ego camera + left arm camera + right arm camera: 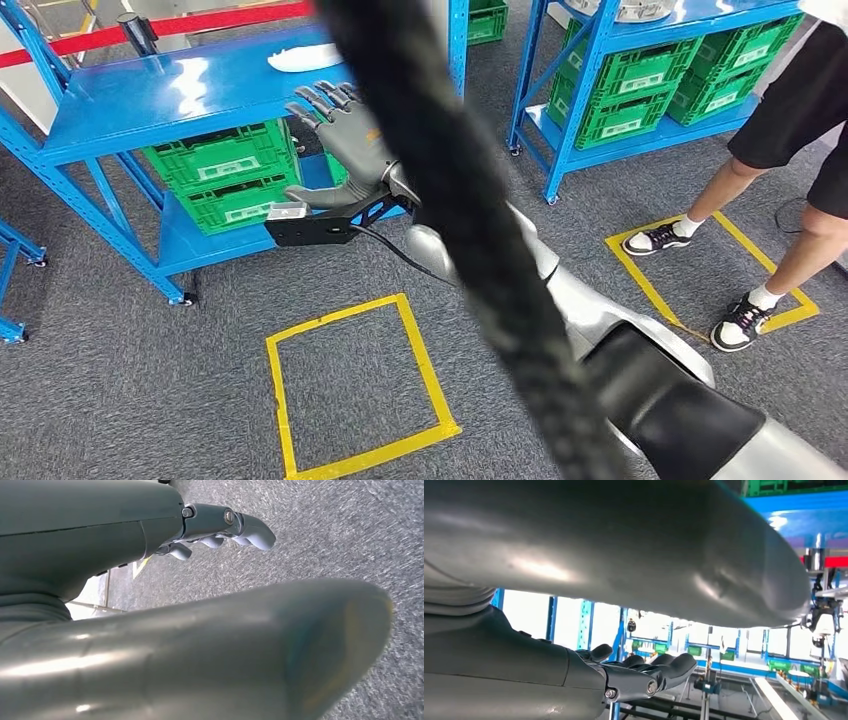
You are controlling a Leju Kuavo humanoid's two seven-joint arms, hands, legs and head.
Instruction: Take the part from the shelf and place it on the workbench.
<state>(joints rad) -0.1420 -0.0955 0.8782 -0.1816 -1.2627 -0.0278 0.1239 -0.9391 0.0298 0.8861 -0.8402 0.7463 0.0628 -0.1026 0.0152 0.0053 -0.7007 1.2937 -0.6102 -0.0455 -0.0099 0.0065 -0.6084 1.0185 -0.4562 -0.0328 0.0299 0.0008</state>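
Note:
A white flat part (300,57) lies on the top board of the blue shelf (130,105), towards its back. My right hand (345,125) is raised in front of that shelf's edge, a little nearer than the part and to its right, with the fingers spread and nothing in it. The right wrist view shows the same hand (639,672) with straight, empty fingers. My left hand (225,527) hangs over grey carpet with its fingers loosely extended and holds nothing.
A thick black cable (450,200) crosses the head view in front of my arm. Green crates (225,170) fill the shelf's lower levels. A second blue shelf (640,70) stands at the right, with a person (790,150) beside it. Yellow tape squares (350,390) mark the carpet.

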